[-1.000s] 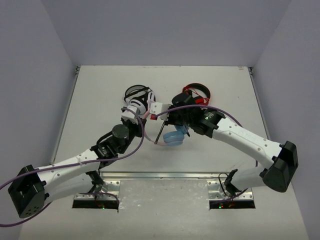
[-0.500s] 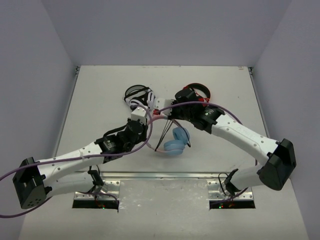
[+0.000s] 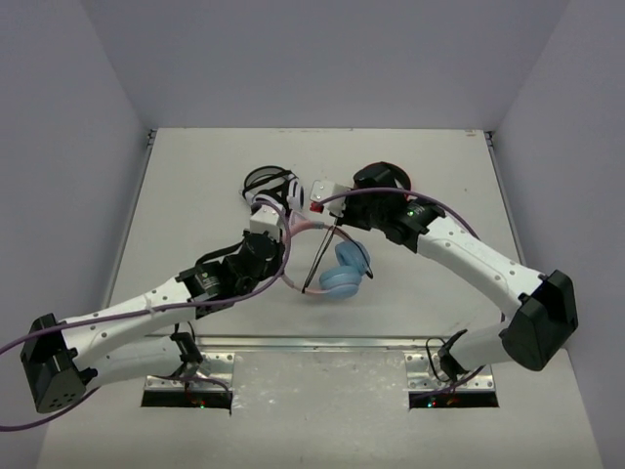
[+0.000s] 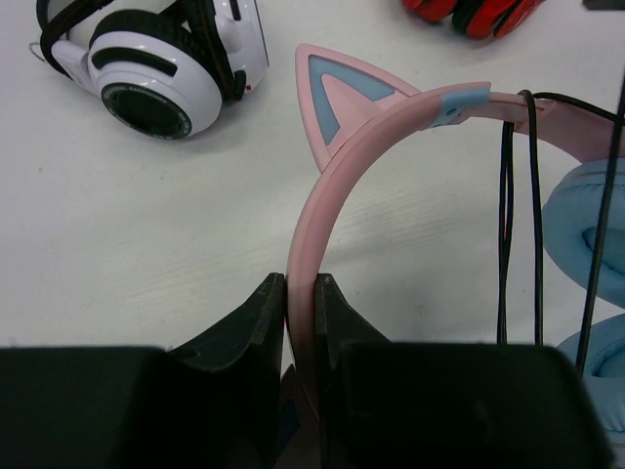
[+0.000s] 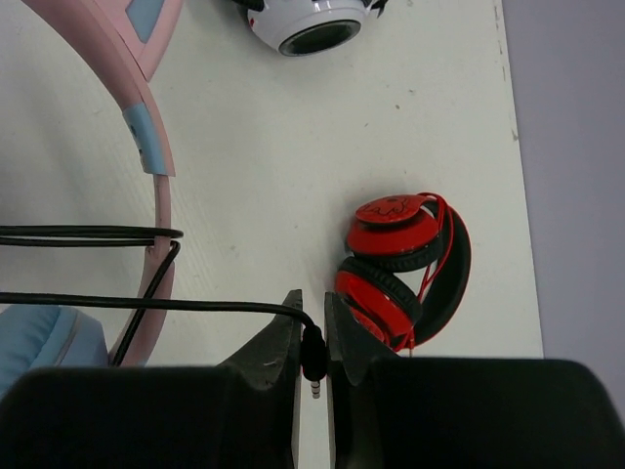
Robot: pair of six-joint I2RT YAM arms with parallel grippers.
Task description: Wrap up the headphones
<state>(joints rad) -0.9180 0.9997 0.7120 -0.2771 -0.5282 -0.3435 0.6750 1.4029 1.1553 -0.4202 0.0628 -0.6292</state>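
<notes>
The headphones are held above mid-table, light-blue earcups toward the near side. My left gripper is shut on the pink headband, just below a pink cat ear. The thin black cable crosses the headband in two strands. My right gripper is shut on the cable's plug, and the cable runs off to the left toward the headband. In the top view the right gripper is just behind the earcups and the left gripper is to their left.
Black-and-white headphones lie behind the left gripper. Red-and-black headphones lie right beside the right gripper's fingers. The table's back edge and a grey wall are close by.
The right gripper has moved back a little. The left gripper has turned a little with the headband, and the earcups are now uncovered.
</notes>
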